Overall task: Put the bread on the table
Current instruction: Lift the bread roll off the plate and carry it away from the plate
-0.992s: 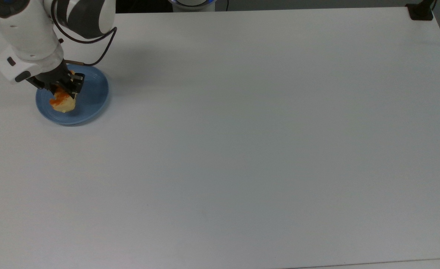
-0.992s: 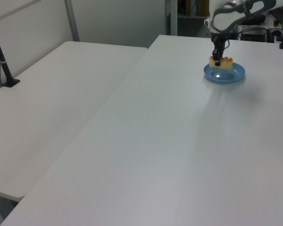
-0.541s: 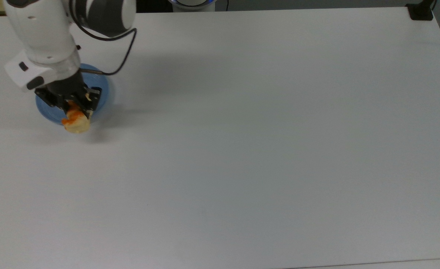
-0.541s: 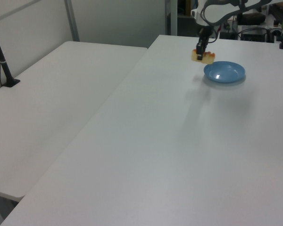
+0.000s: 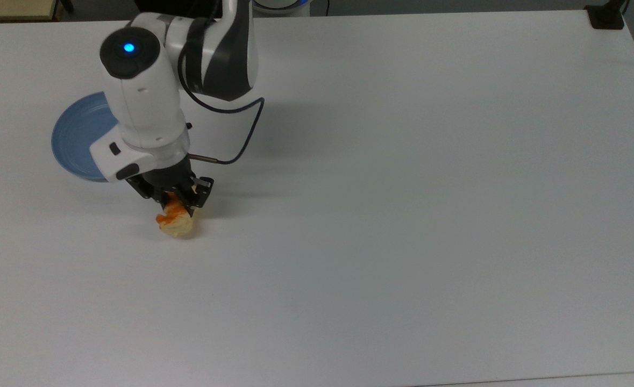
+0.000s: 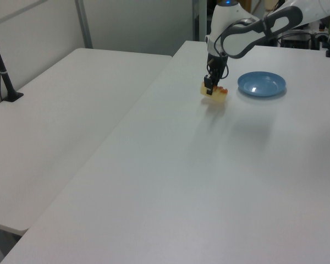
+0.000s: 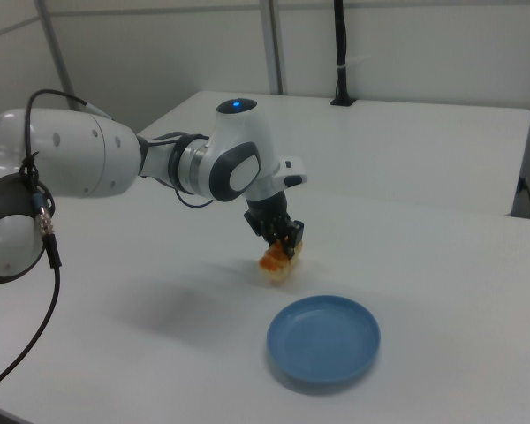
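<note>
The bread (image 5: 176,223) (image 6: 215,93) (image 7: 274,263) is a pale bun with orange glaze, held just above or at the white table (image 5: 403,188) (image 6: 209,181) (image 7: 141,353). My gripper (image 5: 179,207) (image 6: 209,87) (image 7: 283,243) is shut on its upper part, fingers pointing down. The bun sits off the blue plate, to the plate's lower right in the top view. Whether the bun touches the tabletop I cannot tell.
The round blue plate (image 5: 80,137) (image 6: 262,84) (image 7: 324,340) lies bare beside the bread, partly covered by my arm in the top view. A black post base (image 5: 607,16) stands at the table's far right corner. A second white table (image 6: 60,110) adjoins in the left view.
My gripper has carried the bread off the blue plate, toward the top view's lower right, and lowered it close to the tabletop. The plate now lies bare.
</note>
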Controlling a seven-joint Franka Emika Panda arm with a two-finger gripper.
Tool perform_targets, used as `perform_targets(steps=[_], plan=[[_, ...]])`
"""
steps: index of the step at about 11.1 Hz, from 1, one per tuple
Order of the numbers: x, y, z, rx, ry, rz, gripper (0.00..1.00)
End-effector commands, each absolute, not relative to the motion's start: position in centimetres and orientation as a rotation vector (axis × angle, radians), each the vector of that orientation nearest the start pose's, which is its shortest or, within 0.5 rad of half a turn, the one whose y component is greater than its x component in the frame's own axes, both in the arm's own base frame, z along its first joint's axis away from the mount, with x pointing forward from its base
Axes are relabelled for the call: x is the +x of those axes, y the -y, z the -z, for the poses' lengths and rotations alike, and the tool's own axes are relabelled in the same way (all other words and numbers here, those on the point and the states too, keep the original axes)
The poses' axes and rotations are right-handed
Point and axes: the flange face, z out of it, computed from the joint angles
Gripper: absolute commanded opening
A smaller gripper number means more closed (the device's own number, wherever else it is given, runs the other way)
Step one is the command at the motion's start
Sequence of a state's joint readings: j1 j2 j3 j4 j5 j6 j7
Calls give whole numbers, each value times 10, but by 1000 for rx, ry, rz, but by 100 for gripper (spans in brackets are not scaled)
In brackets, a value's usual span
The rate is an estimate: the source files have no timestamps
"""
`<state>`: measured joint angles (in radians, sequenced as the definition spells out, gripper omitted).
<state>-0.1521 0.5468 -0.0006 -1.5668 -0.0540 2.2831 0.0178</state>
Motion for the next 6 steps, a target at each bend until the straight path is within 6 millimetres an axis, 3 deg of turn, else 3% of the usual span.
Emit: perform_targets(steps=[1, 2, 6], plan=[[709, 102, -337, -3155, -271, 270, 51], [708, 103, -339, -3147, -287, 275, 100], [707, 104, -362, -3123, -399, 322, 100]])
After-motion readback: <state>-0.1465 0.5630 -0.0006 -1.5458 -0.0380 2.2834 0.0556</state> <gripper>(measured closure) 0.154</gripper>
